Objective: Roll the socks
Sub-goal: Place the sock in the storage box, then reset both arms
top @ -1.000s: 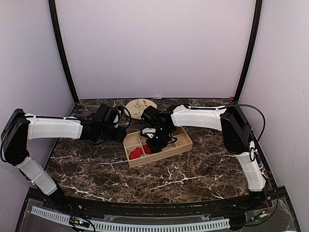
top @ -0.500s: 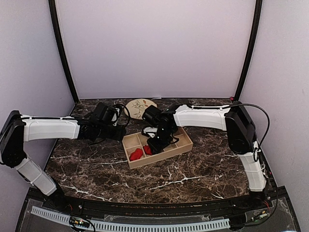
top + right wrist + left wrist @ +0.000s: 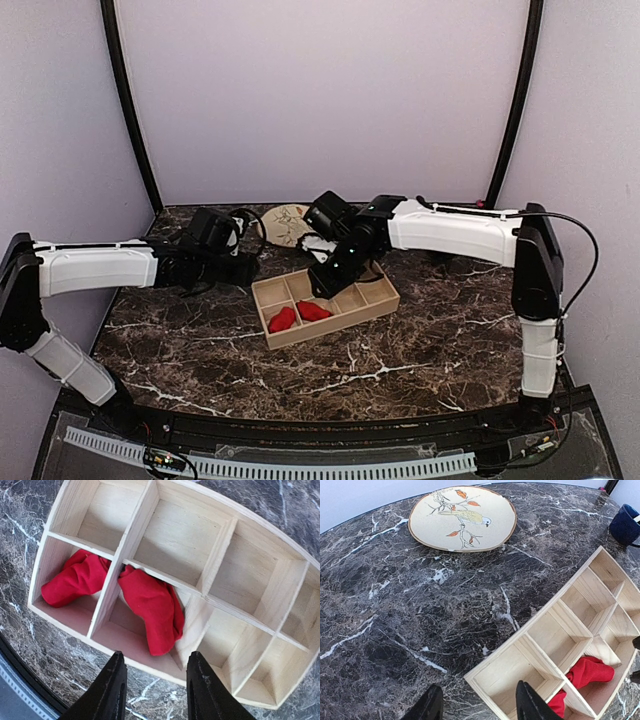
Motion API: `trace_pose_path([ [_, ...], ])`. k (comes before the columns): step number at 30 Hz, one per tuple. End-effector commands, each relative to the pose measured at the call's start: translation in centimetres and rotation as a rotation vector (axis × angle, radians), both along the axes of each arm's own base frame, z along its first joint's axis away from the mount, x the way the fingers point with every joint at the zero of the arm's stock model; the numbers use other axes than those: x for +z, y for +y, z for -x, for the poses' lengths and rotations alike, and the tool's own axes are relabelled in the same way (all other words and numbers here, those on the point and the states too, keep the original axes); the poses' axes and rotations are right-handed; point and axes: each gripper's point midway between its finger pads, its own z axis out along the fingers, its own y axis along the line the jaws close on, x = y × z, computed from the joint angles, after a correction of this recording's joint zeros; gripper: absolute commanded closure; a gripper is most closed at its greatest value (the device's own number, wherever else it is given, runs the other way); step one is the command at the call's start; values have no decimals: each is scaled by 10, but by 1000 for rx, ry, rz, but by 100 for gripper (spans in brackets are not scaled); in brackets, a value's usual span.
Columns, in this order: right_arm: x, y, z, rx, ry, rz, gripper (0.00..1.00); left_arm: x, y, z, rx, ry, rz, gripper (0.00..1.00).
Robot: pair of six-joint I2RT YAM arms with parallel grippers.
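Two red socks lie bunched in neighbouring front compartments of the wooden tray (image 3: 335,323): one (image 3: 283,318) in the left corner cell, the other (image 3: 314,310) just right of it. In the right wrist view they are the left sock (image 3: 75,580) and the right sock (image 3: 152,605), parted by a divider of the tray (image 3: 135,535). My right gripper (image 3: 156,690) hangs open above the tray's front rim, holding nothing; from above it (image 3: 322,283) is over the tray's middle. My left gripper (image 3: 479,705) is open and empty over the tray's (image 3: 560,602) corner; a sock (image 3: 587,672) shows beyond.
A cream plate with a bird painting (image 3: 462,517) lies on the marble behind the tray, also seen from above as the plate (image 3: 283,222). A dark blue object (image 3: 624,524) sits near the tray's far end. White walls and black posts enclose the table.
My right gripper has opened, let go of the sock in the tray and risen back above it. The left gripper has stayed roughly in place.
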Motion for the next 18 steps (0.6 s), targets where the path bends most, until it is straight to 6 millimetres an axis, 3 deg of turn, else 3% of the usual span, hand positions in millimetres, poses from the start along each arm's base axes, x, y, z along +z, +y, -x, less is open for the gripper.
trace_pose_path([
  [1, 33, -11, -16, -95, -152, -60, 61, 33, 12, -9, 47, -87, -12, 47],
  [4, 51, -35, -32, -190, -262, -81, 61, 48, 23, -17, 94, -137, -9, 45],
  [6, 58, -64, -44, -279, -344, -81, 60, 57, 30, -23, 119, -164, 13, 44],
  [10, 75, -124, -66, -449, -495, -99, 56, 71, 64, -43, 209, -206, 44, 43],
  [11, 89, -143, -69, -499, -549, -122, 54, 74, 70, -47, 221, -219, 49, 43],
  [15, 102, -210, -75, -675, -690, -149, 44, 83, 107, -62, 317, -259, 40, 42],
  [18, 107, -248, -73, -786, -753, -185, 36, 84, 141, -71, 404, -290, 37, 41],
])
